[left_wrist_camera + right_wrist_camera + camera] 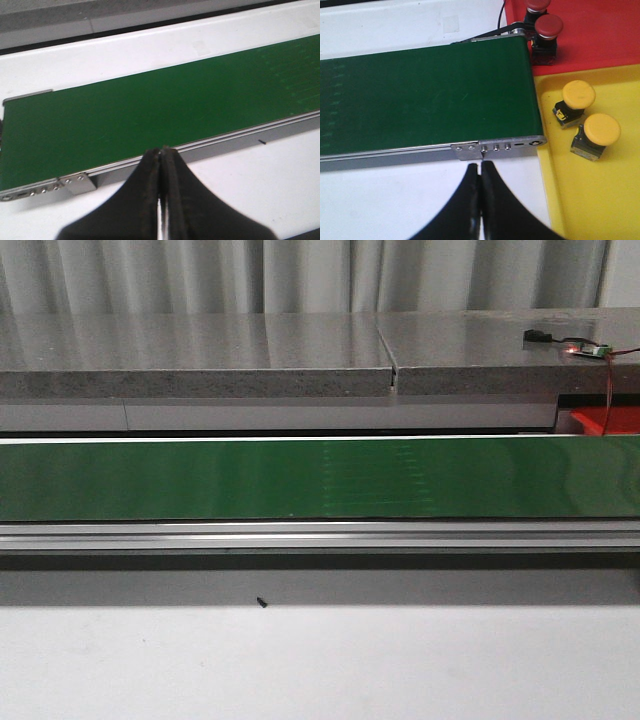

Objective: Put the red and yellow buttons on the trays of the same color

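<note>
The right gripper [480,167] was closed on nothing, fingertips together, poised over the white table [395,200] just short of the belt's [420,95] near rail [497,147]. Its tip pointed at the belt's right end. Beyond that end lay the yellow tray [600,200], holding two yellow buttons [576,100] [597,134], both standing upright, caps up. Farther back sat the red tray [600,35] with two red buttons [546,35] [536,6] close together near its belt-side edge. All four buttons were already on matching colours.

The left gripper [161,155] was likewise shut and empty, over the table just before the rail near the belt's left end [30,150].

No button was visible on the belt in any view; the front view showed the whole green surface [320,480] bare, with only a corner of the red tray [605,420] at far right. Any further button would presumably arrive along the belt, whose long axis ran left to right; the right arm stood nearer both trays. Open room lay on the belt and the table in front; the yellow tray's rim beside the right gripper was the nearest edge to clear.
</note>
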